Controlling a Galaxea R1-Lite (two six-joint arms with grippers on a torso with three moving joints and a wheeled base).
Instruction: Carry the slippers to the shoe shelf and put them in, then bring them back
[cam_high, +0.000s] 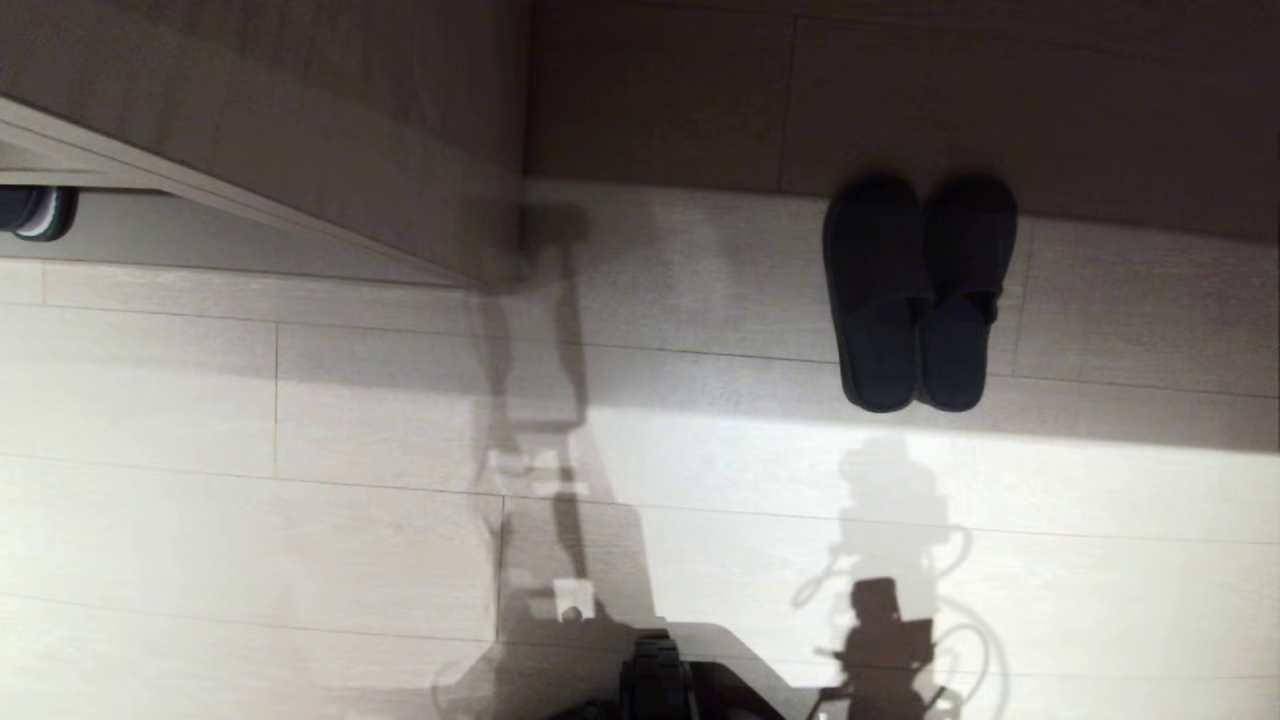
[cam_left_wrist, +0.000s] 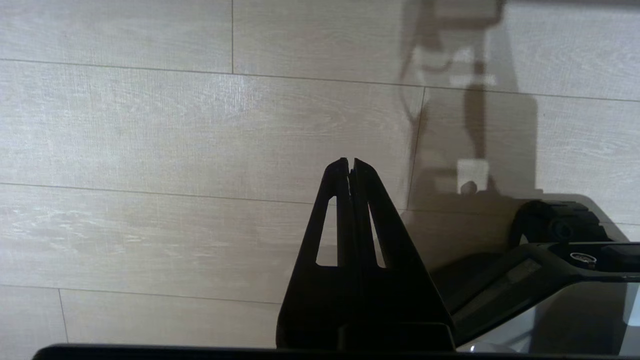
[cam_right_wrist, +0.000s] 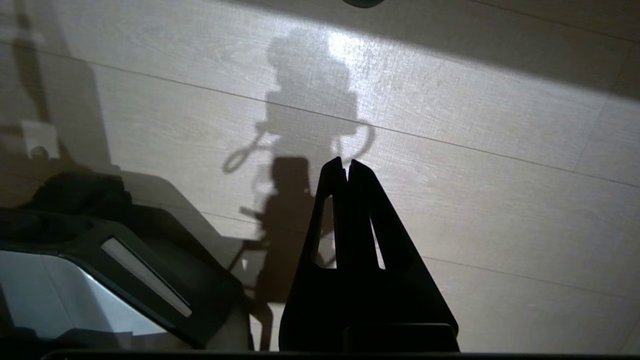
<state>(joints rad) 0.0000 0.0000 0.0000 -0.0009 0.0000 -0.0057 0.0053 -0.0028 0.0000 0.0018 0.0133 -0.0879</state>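
The slippers (cam_high: 880, 300), a dark plain pair, lie side by side on the pale plank floor at the right of the head view, at the edge of a shadowed stretch. At the upper left a beige wood-grain panel of the shoe shelf (cam_high: 300, 150) runs out to a corner near the middle. Neither gripper shows in the head view. My left gripper (cam_left_wrist: 349, 162) is shut and empty over bare floor. My right gripper (cam_right_wrist: 347, 162) is also shut and empty over bare floor, among the robot's shadows.
A dark slipper with a pale sole rim (cam_high: 38, 212) peeks from the low opening at the far left. My base (cam_high: 660, 680) sits at the near edge. Shadowed floor lies behind the slippers. Floor planks stretch between me and them.
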